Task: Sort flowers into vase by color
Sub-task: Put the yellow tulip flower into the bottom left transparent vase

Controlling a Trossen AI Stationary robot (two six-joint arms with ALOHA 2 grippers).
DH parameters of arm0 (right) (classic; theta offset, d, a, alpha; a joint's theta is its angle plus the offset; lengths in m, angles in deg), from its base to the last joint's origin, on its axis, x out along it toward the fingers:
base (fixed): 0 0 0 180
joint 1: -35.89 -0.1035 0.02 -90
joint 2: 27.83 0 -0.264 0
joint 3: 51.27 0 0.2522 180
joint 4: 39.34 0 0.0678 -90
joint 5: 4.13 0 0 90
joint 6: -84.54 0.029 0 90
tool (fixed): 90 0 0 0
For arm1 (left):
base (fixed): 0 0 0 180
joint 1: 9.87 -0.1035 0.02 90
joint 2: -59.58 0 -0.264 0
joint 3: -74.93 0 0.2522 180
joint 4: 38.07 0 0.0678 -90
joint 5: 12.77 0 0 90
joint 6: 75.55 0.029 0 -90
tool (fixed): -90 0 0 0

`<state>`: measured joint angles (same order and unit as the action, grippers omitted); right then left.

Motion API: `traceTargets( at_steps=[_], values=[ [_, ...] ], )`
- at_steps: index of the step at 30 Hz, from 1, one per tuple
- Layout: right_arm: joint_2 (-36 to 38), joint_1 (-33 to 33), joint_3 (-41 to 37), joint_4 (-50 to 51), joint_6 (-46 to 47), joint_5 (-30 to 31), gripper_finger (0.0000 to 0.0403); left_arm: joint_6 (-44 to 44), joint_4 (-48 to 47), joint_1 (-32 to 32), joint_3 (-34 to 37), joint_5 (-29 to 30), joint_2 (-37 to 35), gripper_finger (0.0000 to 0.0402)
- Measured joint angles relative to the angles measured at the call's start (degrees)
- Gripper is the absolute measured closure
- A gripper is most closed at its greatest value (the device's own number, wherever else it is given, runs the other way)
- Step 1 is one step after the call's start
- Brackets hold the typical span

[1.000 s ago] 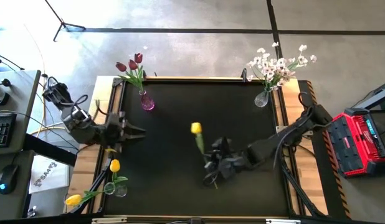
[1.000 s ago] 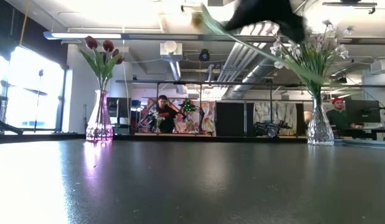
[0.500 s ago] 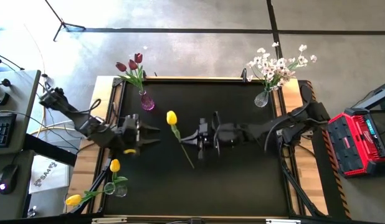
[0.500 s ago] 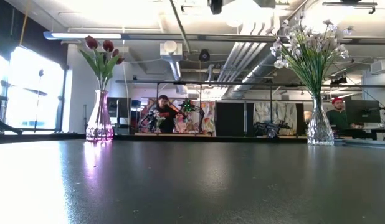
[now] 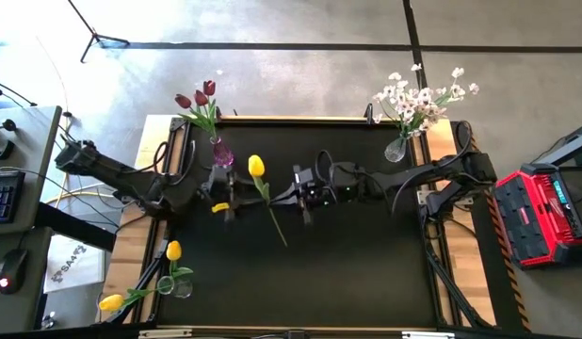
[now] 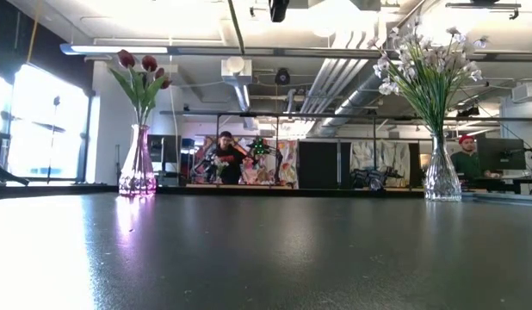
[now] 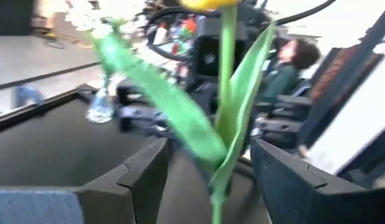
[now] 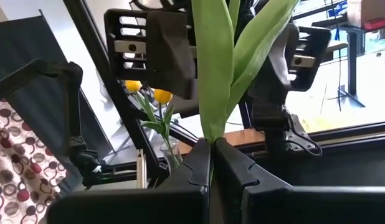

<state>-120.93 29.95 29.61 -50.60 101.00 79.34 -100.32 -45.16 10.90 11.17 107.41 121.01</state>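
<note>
A yellow tulip [image 5: 256, 167] with a long green stem hangs over the middle of the black table. My right gripper [image 5: 278, 200] is shut on its stem. My left gripper [image 5: 236, 194] stands open just left of the tulip. In the left wrist view its two fingers [image 7: 142, 177] frame the stem [image 7: 222, 124] without touching it. A pink vase [image 5: 222, 153] at the far left holds dark red tulips [image 5: 197, 98]. White blossoms [image 5: 423, 94] fill a clear vase [image 5: 396, 149] at the far right. Two more yellow tulips [image 5: 173, 250] sit in a clear vase [image 5: 181, 281] at the near left. My right gripper pinches the tulip's stem and leaf bases [image 8: 211, 127] between its two shut fingers, about midway along the flower. The fingers come level from the table's right and lie across the stem. The tulip is lifted clear, head up, its stem end [image 5: 285, 242] free below.
The wooden table frame [image 5: 442, 235] rims the black mat. A red case [image 5: 545, 217] stands off the right side and a desk with keyboard and mouse [image 5: 8, 198] off the left. People [image 6: 225, 155] sit in the room beyond the far edge.
My right gripper has carried the yellow tulip up and toward the table's left and far edge, rolling its wrist so the flower stands more upright. My left gripper has moved toward the table's right, up to the tulip.
</note>
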Motion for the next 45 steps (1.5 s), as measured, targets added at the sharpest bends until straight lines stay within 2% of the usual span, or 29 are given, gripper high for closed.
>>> traceTargets(
  at_steps=[4, 9, 12, 15, 18, 22, 25, 28, 30, 33, 36, 40, 45],
  values=[
    [0.0, 0.0, 0.0, 0.4, 0.0, -0.1, 0.0403, 1.5, 2.5, -1.6, 0.0, -4.5, 1.8, 0.0188],
    [0.0, -0.1, 0.0, 0.5, 0.3, -0.1, 0.0403, -0.1, 2.4, -2.6, 0.0, -5.6, 2.7, 0.0206],
    [0.0, -0.4, 0.0, 0.5, 0.5, -0.1, 0.0403, 0.0, 2.4, -2.5, 0.0, -5.2, 2.3, 0.0252],
    [0.0, -0.5, 0.0, 0.6, 2.1, 0.2, 0.0402, 2.8, 2.1, -2.4, 0.0, -5.2, 1.3, 0.0321],
    [0.0, -0.5, 0.1, 1.9, 5.8, 3.0, 0.0392, 7.4, 0.7, -1.6, 0.0, -5.0, -0.1, 0.0385],
    [0.0, -0.6, 0.1, 5.5, 6.6, 7.1, 0.0358, 9.9, -2.6, -0.1, 0.0, -2.6, -3.5, 0.039],
    [0.0, -0.6, 0.1, 9.0, 9.9, 9.7, 0.0329, 9.1, -7.7, 1.4, 0.0, -0.8, -7.1, 0.0398],
    [0.0, -0.5, 0.1, 17.3, 15.5, 12.2, 0.0311, 6.4, -15.6, 3.5, -0.5, 0.0, -11.3, 0.0398],
    [0.0, -0.6, 0.1, 24.1, 18.2, 13.6, 0.0306, 4.0, -27.4, 5.4, -2.9, -0.1, -14.0, 0.0399],
    [0.0, -1.3, -0.5, 32.8, 21.5, 15.9, 0.0305, -1.1, -50.0, 8.5, -8.5, -1.5, -16.8, 0.04],
    [0.0, -2.2, -1.9, 36.1, 23.9, 16.8, 0.0304, -6.3, -62.4, 11.8, -14.0, -2.6, -18.9, 0.0401],
    [0.0, -3.2, -3.6, 36.1, 26.1, 16.9, 0.0304, -5.7, -63.6, 16.3, -17.2, -4.5, -22.1, 0.0401],
    [0.0, -4.2, -4.3, 38.0, 29.5, 18.6, 0.0304, -6.9, -62.8, 22.4, -17.1, -4.5, -24.9, 0.0401]
  ],
)
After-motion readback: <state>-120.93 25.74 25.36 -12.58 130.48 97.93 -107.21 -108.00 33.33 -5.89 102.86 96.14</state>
